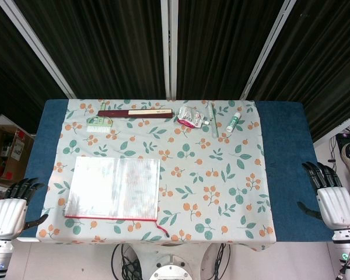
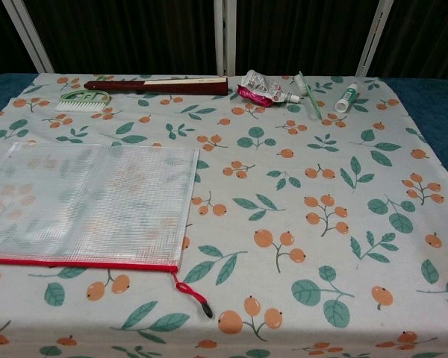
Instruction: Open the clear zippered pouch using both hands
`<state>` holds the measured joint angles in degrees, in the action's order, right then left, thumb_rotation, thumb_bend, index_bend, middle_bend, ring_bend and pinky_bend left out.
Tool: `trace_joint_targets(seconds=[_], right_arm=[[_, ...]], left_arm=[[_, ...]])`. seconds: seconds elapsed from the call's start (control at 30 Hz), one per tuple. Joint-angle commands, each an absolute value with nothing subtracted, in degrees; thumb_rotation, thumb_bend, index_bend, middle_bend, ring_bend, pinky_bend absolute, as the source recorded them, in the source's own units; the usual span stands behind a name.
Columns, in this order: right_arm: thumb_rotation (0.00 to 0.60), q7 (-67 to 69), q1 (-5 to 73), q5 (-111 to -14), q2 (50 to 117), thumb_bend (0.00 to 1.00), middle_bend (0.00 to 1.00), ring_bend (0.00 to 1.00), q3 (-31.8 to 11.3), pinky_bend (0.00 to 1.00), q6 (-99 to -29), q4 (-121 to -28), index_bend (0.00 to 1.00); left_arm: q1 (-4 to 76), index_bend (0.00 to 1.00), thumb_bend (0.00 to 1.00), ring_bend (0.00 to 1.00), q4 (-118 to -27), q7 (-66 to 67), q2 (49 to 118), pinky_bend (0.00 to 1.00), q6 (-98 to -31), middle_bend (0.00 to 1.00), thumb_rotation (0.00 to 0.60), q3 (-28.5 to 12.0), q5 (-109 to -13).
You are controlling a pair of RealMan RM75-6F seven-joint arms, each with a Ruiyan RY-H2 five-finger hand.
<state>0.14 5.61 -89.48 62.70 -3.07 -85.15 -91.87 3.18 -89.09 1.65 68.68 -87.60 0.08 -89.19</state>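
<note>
- Nearest the chest camera: red zip pull cord (image 2: 192, 293), trailing off the pouch's near right corner onto the floral tablecloth (image 2: 313, 246), dark tip resting on the cloth.
- Just behind it: clear zippered pouch (image 2: 89, 205), lying flat on the near-left part of the cloth, red zipper edge (image 2: 82, 262) along the near side, closed end to end.
- Out at the table's near corners, seen from the head view only: left hand (image 1: 11, 211) off the left edge beside the blue table cover (image 1: 283, 169), fingers apart, holding nothing, well clear of the pouch.
- Right hand (image 1: 332, 201) off the right edge, fingers likewise spread, nothing in it.
- Far row now: green-and-white brush (image 2: 81, 101) at left, dark red folded fan (image 2: 160, 85) just behind it.
- Crumpled pink-and-silver tube (image 2: 261, 88) near the centre, green toothbrush (image 2: 308, 93) beside it, small white-and-green tube (image 2: 346, 98) to the right.
</note>
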Motion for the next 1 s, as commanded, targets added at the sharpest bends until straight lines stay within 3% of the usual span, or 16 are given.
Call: trace_joint_targets(seconds=[0.03,0.37,0.57,0.8,1.0], right_arm=[[0.6,0.07,5.63,-89.2,62.82,0.06,0.08,0.0,-3.28,0.08,-85.2,-91.92,0.0],[0.6,0.83,5.78,-90.09,62.53,0.06,0.08,0.0,-3.17,0.08,-85.64,-91.96,0.0],[0.6,3.06,6.45,-90.99,61.21,0.06,0.08,0.0,-3.96,0.08,-86.28,-92.9,0.0],[0.6,3.08,8.06,-92.37,60.11,0.06,0.08,0.0,-4.81,0.08,-85.91,-94.35,0.0],[0.6,2.63,8.99,-92.57,60.4,0.06,0.08,0.0,-4.6,0.08,-84.58,-94.61,0.0]], left_arm=[[2.92,0.24,0.0,0.12,-88.73,1.48,69.11,0.18,-87.71,0.15,0.6,0.05,-88.84],[3.14,0.25,0.0,0.12,-89.55,2.31,68.75,0.18,-88.6,0.16,0.6,0.38,-91.18],[7.82,0.28,0.04,0.14,-92.33,3.05,68.2,0.18,-86.02,0.16,0.6,0.03,-97.5],[18.93,0.33,0.16,0.14,-97.29,6.81,69.63,0.18,-75.26,0.17,0.6,-0.42,-107.66],[27.53,0.42,0.23,0.14,-99.34,9.99,74.46,0.18,-63.99,0.18,0.6,-1.02,-110.3]])
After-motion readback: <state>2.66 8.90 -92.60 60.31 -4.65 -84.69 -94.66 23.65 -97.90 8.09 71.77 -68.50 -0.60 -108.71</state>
